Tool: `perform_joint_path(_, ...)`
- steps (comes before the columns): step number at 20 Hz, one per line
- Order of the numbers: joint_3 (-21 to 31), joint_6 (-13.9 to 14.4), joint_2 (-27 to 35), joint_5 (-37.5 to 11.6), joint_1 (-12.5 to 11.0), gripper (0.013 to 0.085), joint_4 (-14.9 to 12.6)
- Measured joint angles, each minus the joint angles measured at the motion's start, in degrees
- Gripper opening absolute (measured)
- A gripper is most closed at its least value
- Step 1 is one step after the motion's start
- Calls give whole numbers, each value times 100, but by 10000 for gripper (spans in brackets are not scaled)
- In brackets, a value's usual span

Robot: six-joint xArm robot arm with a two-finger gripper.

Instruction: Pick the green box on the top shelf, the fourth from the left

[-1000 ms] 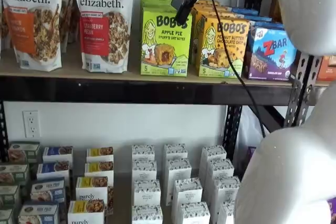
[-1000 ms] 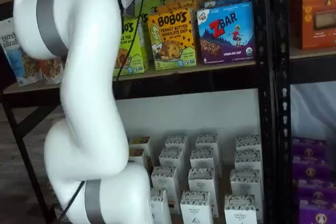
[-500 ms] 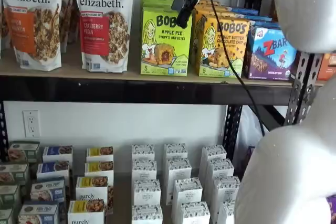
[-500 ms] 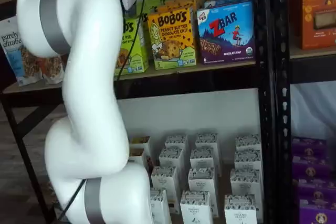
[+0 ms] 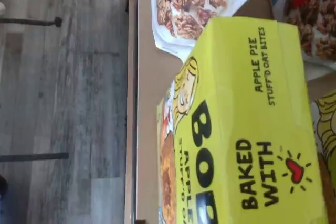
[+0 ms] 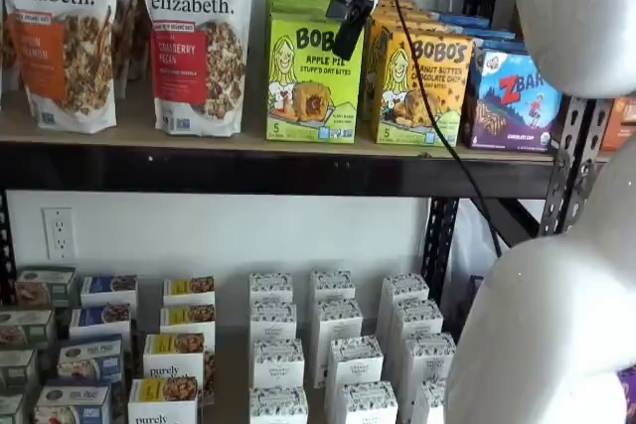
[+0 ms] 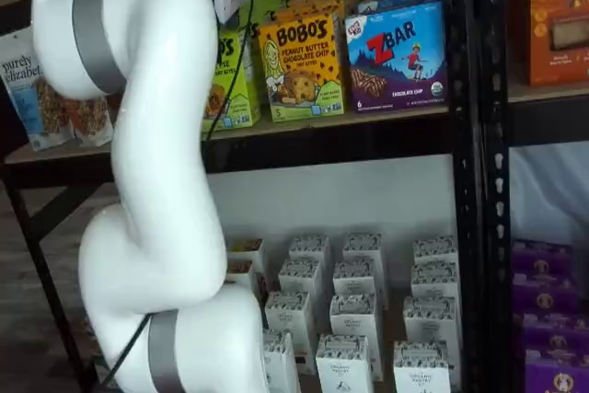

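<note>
The green box (image 6: 310,81), a lime-green Bobo's Apple Pie box, stands upright on the top shelf (image 6: 199,142) between a granola bag and a yellow-orange Bobo's box. It also shows in a shelf view (image 7: 230,80), half hidden behind my arm. My gripper (image 6: 346,39) hangs from above, its black fingers in front of the box's upper right corner. The fingers show side-on, so I cannot tell if they are open. In the wrist view the green box (image 5: 252,129) fills much of the picture, very close, standing on the tan shelf board (image 5: 149,103). No fingers show there.
A yellow-orange Bobo's peanut butter box (image 6: 422,86) and a blue ZBar box (image 6: 517,96) stand right of the green box. Purely Elizabeth bags (image 6: 199,42) stand to its left. My white arm (image 7: 147,181) blocks much of a shelf view. Small white boxes (image 6: 338,345) fill the lower surface.
The gripper has come down a little in front of the green box's upper right corner. The boxes have not moved.
</note>
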Motion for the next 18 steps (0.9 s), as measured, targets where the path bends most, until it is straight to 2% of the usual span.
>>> perform_joint_path(5, 118, 6, -13, -153, 37, 850, -73)
perform_joint_path(13, 163, -43, 30, -246, 9, 850, -24)
perform_joint_path(14, 153, -46, 39, -243, 6, 810, -16)
perform_joint_path(15, 142, -48, 45, -237, 3, 810, -9)
perform_joint_path(17, 119, -49, 58, -226, -1, 730, -4)
perform_joint_path(18, 102, -47, 65, -218, -1, 730, -5)
